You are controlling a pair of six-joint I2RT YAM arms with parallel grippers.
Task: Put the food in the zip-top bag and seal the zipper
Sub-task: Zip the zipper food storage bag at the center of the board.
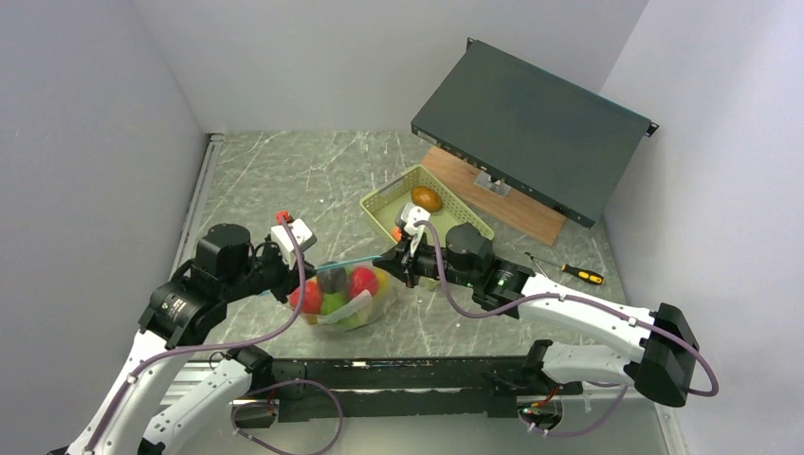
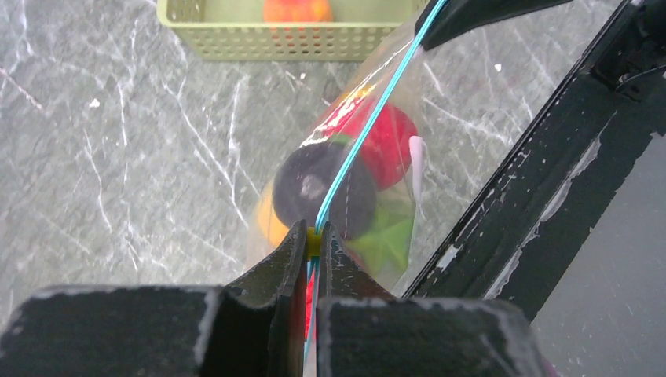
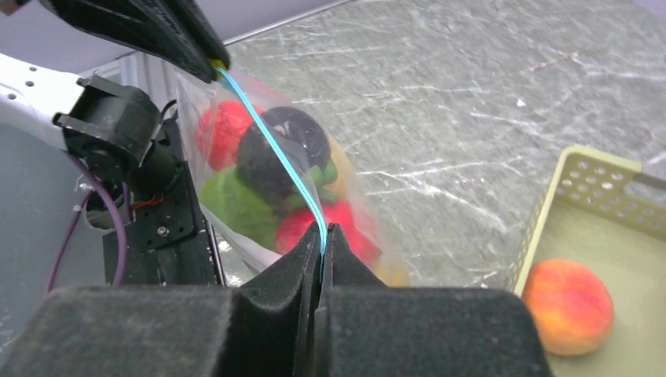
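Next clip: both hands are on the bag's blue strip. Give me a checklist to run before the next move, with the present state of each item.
1. Left hand clamped on the zipper: ok, shut on one end.
2. Right hand clamped on the other end: ok.
3. Zipper stretched between the two hands: ok.
4. Food inside the zip-top bag: ok for several pieces.
5. All food bagged: not ok, one peach-coloured fruit lies in the green basket.
6. Zipper sealed along its whole length: cannot tell.
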